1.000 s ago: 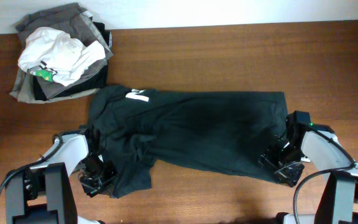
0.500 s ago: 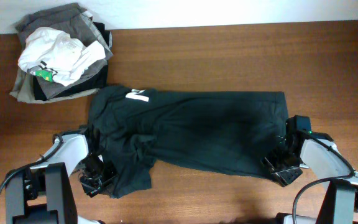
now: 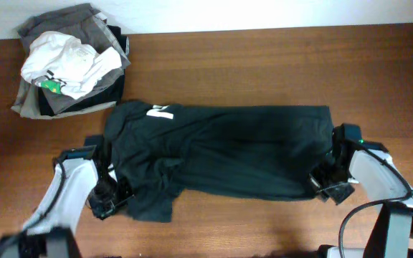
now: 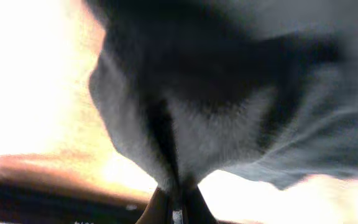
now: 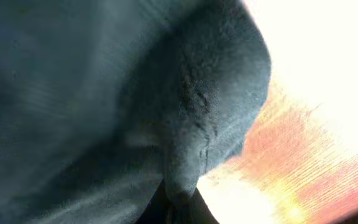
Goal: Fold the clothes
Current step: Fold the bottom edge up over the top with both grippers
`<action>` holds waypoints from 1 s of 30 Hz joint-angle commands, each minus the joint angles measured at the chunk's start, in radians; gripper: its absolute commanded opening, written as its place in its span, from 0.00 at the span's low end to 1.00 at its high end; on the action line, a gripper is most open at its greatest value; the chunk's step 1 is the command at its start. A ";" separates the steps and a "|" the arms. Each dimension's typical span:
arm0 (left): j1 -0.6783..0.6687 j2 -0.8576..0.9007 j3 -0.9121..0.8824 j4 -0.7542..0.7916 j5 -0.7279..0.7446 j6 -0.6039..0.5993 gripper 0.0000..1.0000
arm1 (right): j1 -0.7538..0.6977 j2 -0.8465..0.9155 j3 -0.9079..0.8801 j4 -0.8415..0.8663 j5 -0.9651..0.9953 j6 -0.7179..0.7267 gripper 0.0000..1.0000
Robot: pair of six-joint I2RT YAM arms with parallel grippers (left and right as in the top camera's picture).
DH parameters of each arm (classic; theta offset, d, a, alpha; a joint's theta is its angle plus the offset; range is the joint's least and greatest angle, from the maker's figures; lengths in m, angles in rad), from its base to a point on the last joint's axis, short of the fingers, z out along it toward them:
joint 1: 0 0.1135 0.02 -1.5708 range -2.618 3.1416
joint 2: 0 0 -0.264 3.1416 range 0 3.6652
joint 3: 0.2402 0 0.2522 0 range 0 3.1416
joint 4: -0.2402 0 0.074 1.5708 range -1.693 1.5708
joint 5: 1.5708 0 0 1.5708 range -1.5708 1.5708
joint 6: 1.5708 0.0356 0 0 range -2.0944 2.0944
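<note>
Wooden table [image 3: 264, 64] carries the T-shirt [image 3: 249, 154], seemingly soft, light, floppy; left gripper [image 3: 112, 203] and right gripper [image 3: 323, 183] each clamp its near edge.

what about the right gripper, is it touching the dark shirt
Touching. The right wrist view shows the right gripper shut on a pinched fold of the dark shirt, with the fabric bunched at its tip.

Table [image 3: 264, 64]: we see brown wood beneath left gripper [image 3: 108, 202] and right gripper [image 3: 326, 184].
Wall [image 3: 264, 13]: white strip well beyond both.
</note>
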 commanded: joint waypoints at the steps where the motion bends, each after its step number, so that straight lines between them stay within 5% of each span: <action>1: -0.032 -0.094 0.094 0.029 0.012 0.012 0.01 | -0.002 -0.016 0.078 0.002 0.058 -0.029 0.04; 10: -0.033 -0.103 0.325 0.171 0.097 0.004 0.01 | -0.001 -0.016 0.104 0.151 0.016 -0.072 0.04; 20: -0.034 -0.040 0.330 0.431 0.100 0.001 0.01 | -0.001 -0.015 0.104 0.342 -0.009 -0.074 0.04; 30: -0.034 0.207 0.330 0.623 0.101 0.001 0.03 | -0.001 0.074 0.104 0.647 -0.061 -0.127 0.11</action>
